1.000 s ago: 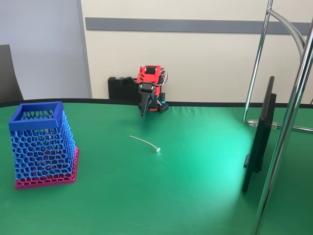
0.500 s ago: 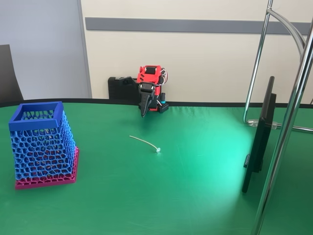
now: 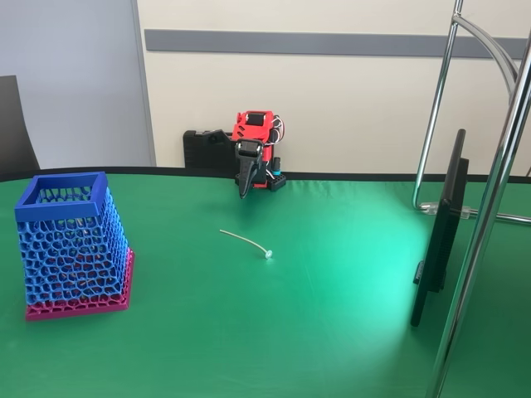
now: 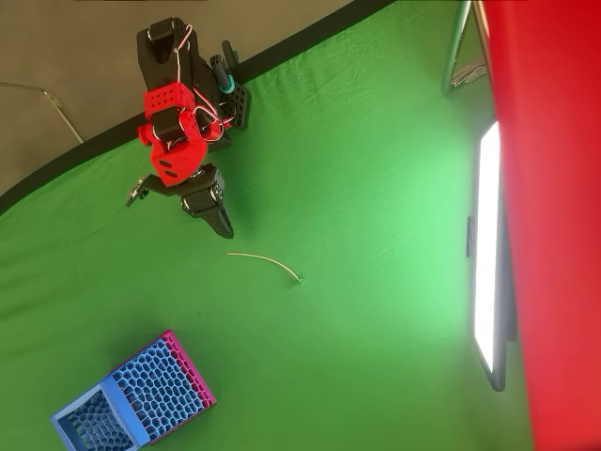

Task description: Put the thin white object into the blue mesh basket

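A thin white object (image 3: 246,242) (image 4: 266,262), a slender curved strip with a small knob at one end, lies flat on the green table near its middle. The blue mesh basket (image 3: 73,245) (image 4: 131,397) with a magenta base stands at the left of the fixed view, well apart from the strip. The red and black arm sits folded at the table's far edge, and its gripper (image 3: 243,189) (image 4: 223,225) points down, shut, a short way behind the strip with nothing held.
A black monitor on a stand (image 3: 441,228) (image 4: 488,254) occupies the right side. Chrome frame tubes (image 3: 489,199) rise at the right. A black box (image 3: 207,149) sits behind the arm by the wall. Green cloth (image 3: 274,332) lies open between strip and basket.
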